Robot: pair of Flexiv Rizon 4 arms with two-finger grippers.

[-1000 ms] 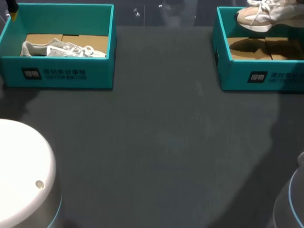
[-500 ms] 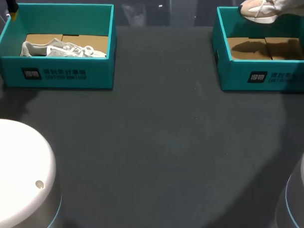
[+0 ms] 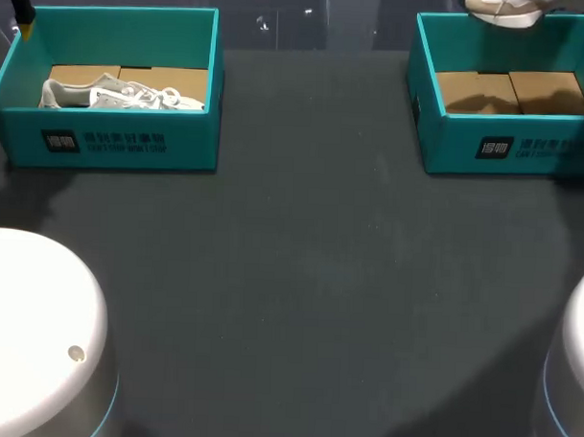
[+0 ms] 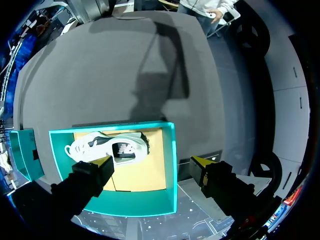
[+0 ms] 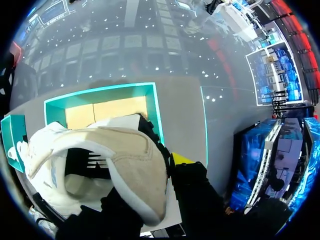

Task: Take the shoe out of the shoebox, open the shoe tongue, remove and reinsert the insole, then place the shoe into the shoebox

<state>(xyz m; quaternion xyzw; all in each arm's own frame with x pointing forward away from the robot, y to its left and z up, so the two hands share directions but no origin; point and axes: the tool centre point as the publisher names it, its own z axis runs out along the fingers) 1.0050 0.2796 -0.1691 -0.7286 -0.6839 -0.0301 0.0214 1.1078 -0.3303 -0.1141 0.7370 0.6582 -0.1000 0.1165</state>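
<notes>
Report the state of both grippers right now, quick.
Left gripper: open, holding nothing.
Right gripper: shut on the beige shoe.

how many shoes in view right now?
2: a grey shoe lies inside the left shoebox; a pale shoe is in the air over the right shoebox. None appears hidden.

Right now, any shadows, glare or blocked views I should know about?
Head view: dim; beige shoe cut off at the frame edge. Left wrist view: hard arm shadow across the table, grey shoe well lit. Right wrist view: the beige shoe fills the foreground; only one yellow fingertip shows past it.
</notes>
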